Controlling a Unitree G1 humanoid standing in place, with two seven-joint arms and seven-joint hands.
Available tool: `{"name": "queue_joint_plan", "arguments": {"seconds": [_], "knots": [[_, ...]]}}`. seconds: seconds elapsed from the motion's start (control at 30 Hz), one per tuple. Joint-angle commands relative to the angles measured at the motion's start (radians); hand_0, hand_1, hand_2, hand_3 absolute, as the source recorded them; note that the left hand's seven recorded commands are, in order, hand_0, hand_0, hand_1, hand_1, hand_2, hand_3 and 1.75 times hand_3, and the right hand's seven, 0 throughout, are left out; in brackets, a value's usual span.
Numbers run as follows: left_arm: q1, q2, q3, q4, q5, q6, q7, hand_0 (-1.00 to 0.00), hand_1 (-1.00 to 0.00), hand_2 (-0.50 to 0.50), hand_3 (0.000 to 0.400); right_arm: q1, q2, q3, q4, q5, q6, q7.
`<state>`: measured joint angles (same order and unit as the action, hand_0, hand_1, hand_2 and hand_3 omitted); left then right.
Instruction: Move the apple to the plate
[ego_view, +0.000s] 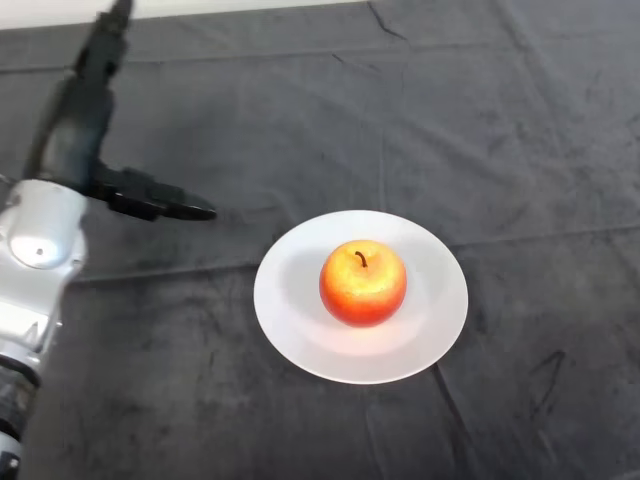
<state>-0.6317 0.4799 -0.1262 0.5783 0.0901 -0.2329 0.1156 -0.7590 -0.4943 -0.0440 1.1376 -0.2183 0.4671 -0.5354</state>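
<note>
A red and yellow apple (362, 282) with a dark stem stands upright in the middle of a round white plate (437, 322) on the dark cloth. My left hand (76, 128) hangs well to the left of the plate, above the cloth at the view's upper left. Its fingers (103, 48) stretch straight toward the far edge and its thumb (165, 203) sticks out to the right, pointing toward the plate. The hand is open and holds nothing. A wide strip of cloth lies between the thumb's tip and the plate's rim.
The dark cloth (480, 130) covers the whole table and is creased in places. The table's pale far edge (240, 6) runs along the top left. My silver-grey forearm (35, 250) fills the lower left.
</note>
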Motion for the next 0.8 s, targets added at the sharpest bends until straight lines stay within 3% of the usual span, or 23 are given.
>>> {"name": "queue_joint_plan", "arguments": {"seconds": [0.03,0.47,0.8], "knots": [[-0.082,0.061,0.064,0.046,-0.019,-0.031,0.025,0.00,0.00,0.00,0.000,0.029,-0.006,0.0008,0.021,-0.0014,0.009,0.0049],[-0.128,0.135,0.193,0.239,-0.033,-0.101,0.075,0.00,0.00,0.00,0.000,0.026,-0.006,0.0008,0.027,-0.0019,0.009,0.0034],[-0.153,0.222,0.291,0.359,-0.070,-0.139,0.075,0.00,0.00,0.00,0.000,0.022,-0.006,0.0009,0.034,-0.0022,0.007,0.0018]]}}
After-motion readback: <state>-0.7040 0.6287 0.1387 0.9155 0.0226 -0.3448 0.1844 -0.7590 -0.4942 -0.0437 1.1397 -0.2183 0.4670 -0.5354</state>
